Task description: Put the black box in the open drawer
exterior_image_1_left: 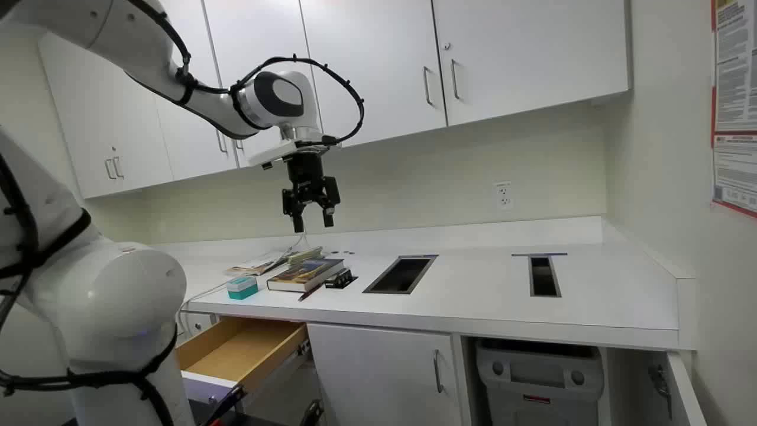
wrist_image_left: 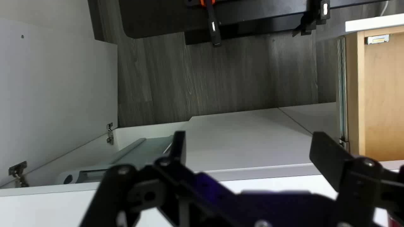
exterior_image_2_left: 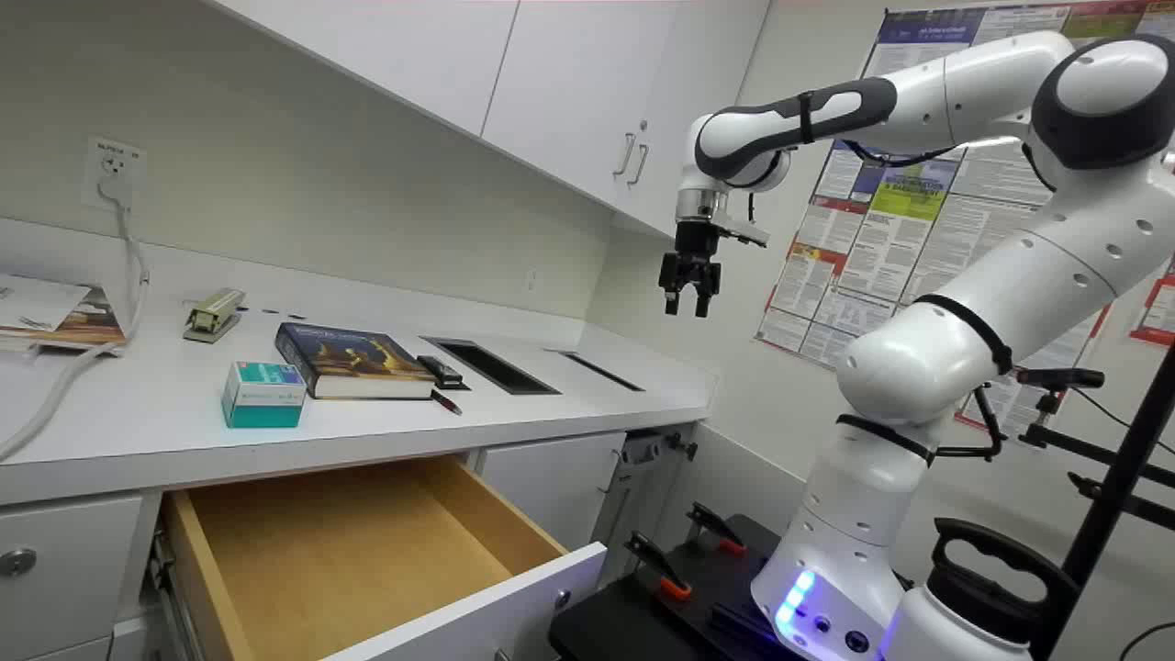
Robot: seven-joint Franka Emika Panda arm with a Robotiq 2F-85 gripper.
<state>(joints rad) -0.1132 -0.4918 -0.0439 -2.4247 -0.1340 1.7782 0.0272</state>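
The black box lies on the white countertop, a little left of centre and below the middle of the frame in an exterior view. It sits just beside the right-hand side of a thick hardback book; whether the two touch, I cannot tell. In an exterior view a red pen lies near the box, left of the frame's centre, and a teal and white carton stands farther left, near the book's left side. To the right of the box, in both exterior views, a framed black rectangle is set in the countertop.

The gripper hangs in the air well apart from the box, its tips pointing down, left of centre and about midway up the frame in an exterior view. Its two fingers are spread wide apart: the wrist view shows them in its lower half, one near the middle and one toward the right. The white arm extends from the right edge of an exterior view.

The open drawer stands pulled out beneath the countertop's front edge, at the lower left in both exterior views, its light tan bottom and sides showing; the wrist view catches part of it at the right edge.
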